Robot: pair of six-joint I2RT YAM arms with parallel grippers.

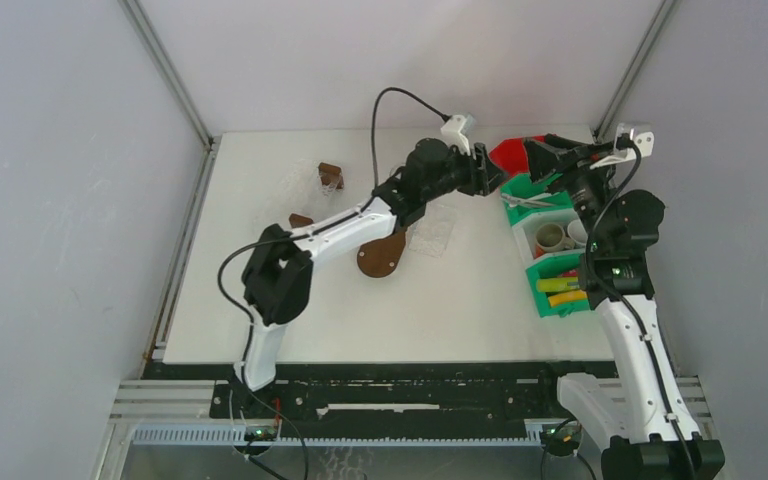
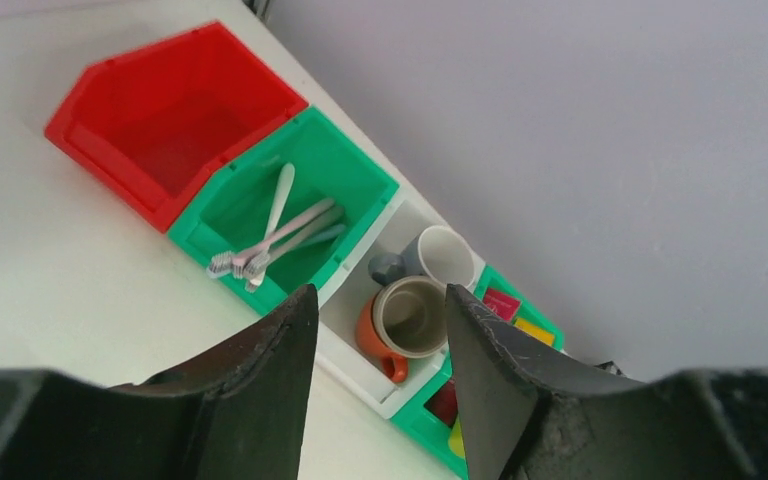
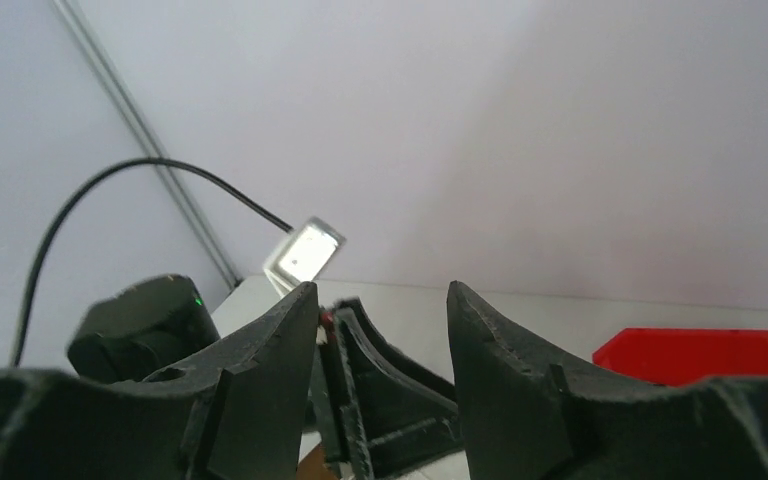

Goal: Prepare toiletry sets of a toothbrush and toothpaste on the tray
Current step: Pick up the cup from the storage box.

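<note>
Several toothbrushes (image 2: 278, 232) lie in a green bin (image 1: 532, 205). Toothpaste tubes (image 1: 560, 291), lime and pink-red, fill the nearest green bin; the left wrist view shows them at its lower right (image 2: 501, 303). My left gripper (image 1: 495, 173) (image 2: 375, 292) hangs open and empty beside the red bin, looking down the row of bins. My right gripper (image 1: 533, 153) (image 3: 380, 288) is open and empty above the red bin, facing the left one's fingers (image 3: 385, 395). A flat brown board (image 1: 381, 257), seemingly the tray, lies partly under the left arm.
The red bin (image 2: 175, 120) is empty. A white bin (image 1: 525, 232) holds an orange mug (image 2: 407, 322) and a grey-handled mug (image 2: 441, 256). Clear plastic pieces (image 1: 436, 229) and small brown blocks (image 1: 330, 175) lie at mid-table. Walls close in the right side and the back.
</note>
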